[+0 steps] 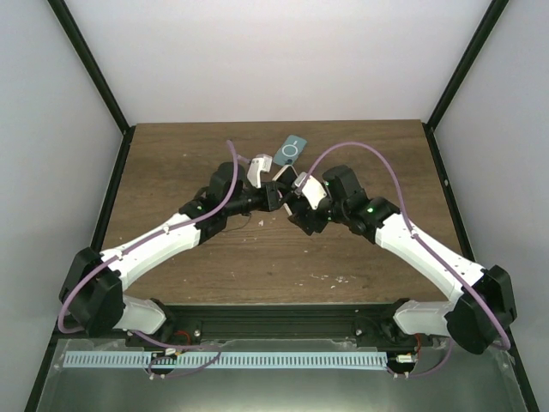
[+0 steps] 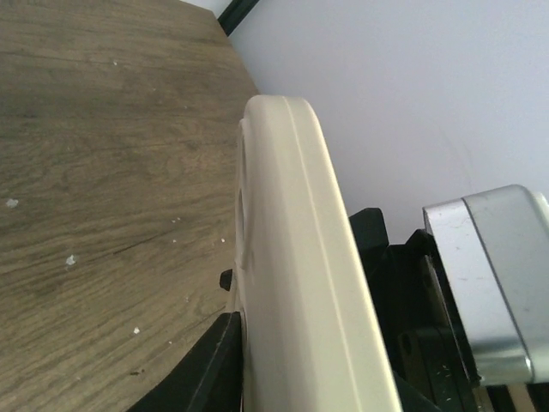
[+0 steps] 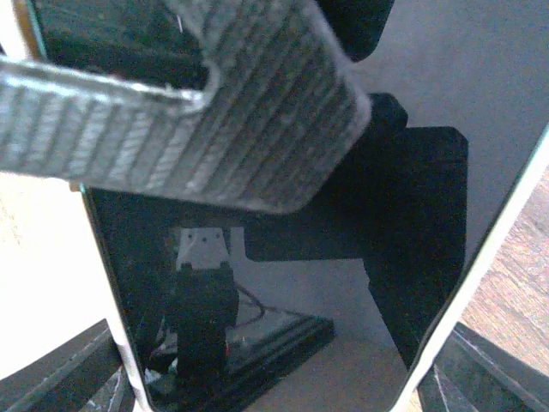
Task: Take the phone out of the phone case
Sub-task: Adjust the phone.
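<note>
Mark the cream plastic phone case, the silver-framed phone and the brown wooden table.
cream plastic phone case (image 2: 296,257): left wrist view, on its rounded side edge.
silver-framed phone (image 2: 497,266): left wrist view, on its metal frame.
brown wooden table (image 2: 103,172): left wrist view, on bare wood.

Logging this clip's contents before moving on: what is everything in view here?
phone case: 1, cream, in the left gripper
phone: 1, dark screen, silver edge, in the right gripper, beside the case
teal slab: 1, pale ring mark, just past the grippers; separate from the phone
table: 1, brown wood, beneath everything
cables: 2, purple, looped over the arms
arms: 2, white and black, meeting mid-table
left gripper: jaws shut on the phone case
right gripper: jaws shut on the phone
</note>
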